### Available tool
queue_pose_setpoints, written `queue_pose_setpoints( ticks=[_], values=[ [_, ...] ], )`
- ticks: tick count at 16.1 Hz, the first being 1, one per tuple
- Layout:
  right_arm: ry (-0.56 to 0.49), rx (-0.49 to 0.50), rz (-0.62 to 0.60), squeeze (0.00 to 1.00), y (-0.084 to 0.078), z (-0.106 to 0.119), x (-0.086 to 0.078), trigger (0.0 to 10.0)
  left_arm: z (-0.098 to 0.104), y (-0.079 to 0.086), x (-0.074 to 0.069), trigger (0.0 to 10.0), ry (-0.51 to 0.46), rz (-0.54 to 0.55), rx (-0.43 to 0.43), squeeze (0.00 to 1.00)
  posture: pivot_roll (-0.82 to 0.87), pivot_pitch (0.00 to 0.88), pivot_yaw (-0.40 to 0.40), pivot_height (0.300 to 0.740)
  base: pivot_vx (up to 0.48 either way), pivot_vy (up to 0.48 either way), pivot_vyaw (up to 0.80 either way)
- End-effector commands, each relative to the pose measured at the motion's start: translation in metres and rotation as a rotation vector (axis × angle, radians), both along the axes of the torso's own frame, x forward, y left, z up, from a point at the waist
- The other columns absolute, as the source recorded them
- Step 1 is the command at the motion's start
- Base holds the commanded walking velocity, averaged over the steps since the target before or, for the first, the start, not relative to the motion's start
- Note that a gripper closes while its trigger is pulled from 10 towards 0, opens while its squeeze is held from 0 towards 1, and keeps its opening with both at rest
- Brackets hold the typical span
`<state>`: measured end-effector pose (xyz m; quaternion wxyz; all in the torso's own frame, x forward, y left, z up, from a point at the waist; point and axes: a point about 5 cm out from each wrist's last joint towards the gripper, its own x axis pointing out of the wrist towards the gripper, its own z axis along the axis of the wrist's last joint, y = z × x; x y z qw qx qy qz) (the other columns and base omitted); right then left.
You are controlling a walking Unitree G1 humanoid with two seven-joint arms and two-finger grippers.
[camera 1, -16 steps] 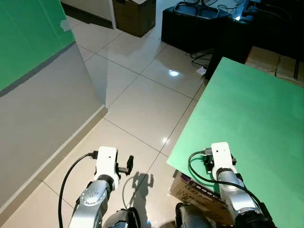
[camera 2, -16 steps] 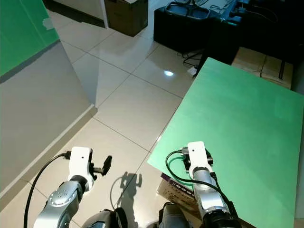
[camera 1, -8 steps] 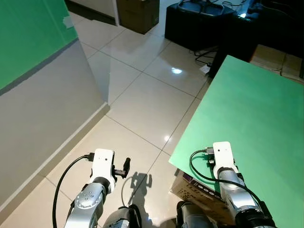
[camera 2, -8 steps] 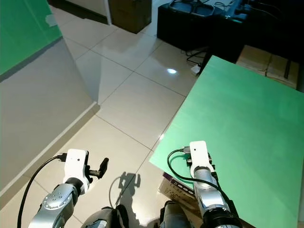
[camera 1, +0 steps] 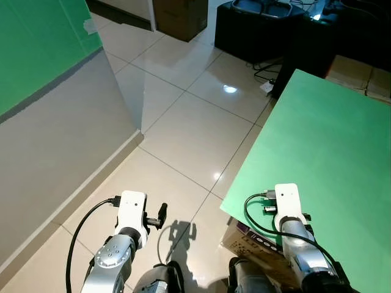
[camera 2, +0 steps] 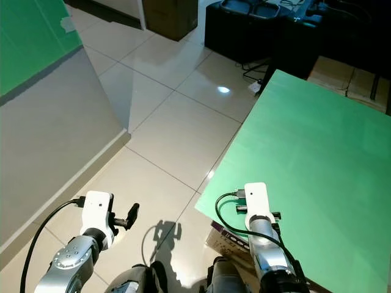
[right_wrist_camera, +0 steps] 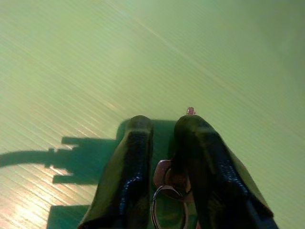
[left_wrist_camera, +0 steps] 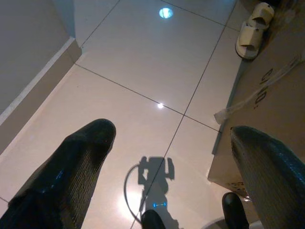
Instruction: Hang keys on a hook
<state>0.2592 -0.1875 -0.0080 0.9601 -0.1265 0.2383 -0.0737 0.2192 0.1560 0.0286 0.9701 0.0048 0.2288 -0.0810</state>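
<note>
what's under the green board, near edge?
A cardboard box with printed sides sticks out from under the green board. The board covers the rest of it, so nothing more shows underneath.

R wrist cam: right end effector (right_wrist_camera: 164, 143), two long black textured fingers (right_wrist_camera: 131, 176), nearly closed w/ a narrow gap, above a bunch of metal keys on a silver ring (right_wrist_camera: 167, 200). A small reddish key tip pokes out past the far finger. Below lies a flat green ribbed-plastic counter (right_wrist_camera: 200, 47), catching the dark shadow of fingers + wrist cable. Glare patch near one corner.
</note>
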Motion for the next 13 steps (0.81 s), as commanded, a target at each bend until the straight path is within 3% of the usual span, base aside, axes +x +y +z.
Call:
queue_pose_setpoints(
  ticks=[1,5,9,13],
  values=[
    [0.039,0.003,-0.029,0.0,-0.004,-0.009,-0.01,0.0,-0.001,0.001,-0.003,10.0,0.012,-0.008,0.002,0.0,-0.21,0.23,0.053,0.74,0.0,0.0,0.0],
    [0.028,-0.025,-0.039,0.0,-0.009,-0.003,-0.006,0.0,-0.001,-0.002,-0.002,10.0,0.012,-0.012,0.0,0.0,-0.22,0.229,0.052,0.74,0.0,0.0,0.0],
    [-0.171,-0.063,-0.005,0.0,-0.007,0.039,0.007,0.0,-0.001,-0.003,0.001,10.0,0.008,-0.007,-0.002,0.0,-0.23,0.217,0.045,0.74,0.0,0.0,0.0],
    [-0.278,-0.058,0.029,0.0,0.001,0.072,0.011,0.0,-0.001,-0.006,0.006,10.0,-0.001,-0.005,-0.008,0.0,-0.23,0.207,0.042,0.74,0.0,0.0,0.0]
  ],
)
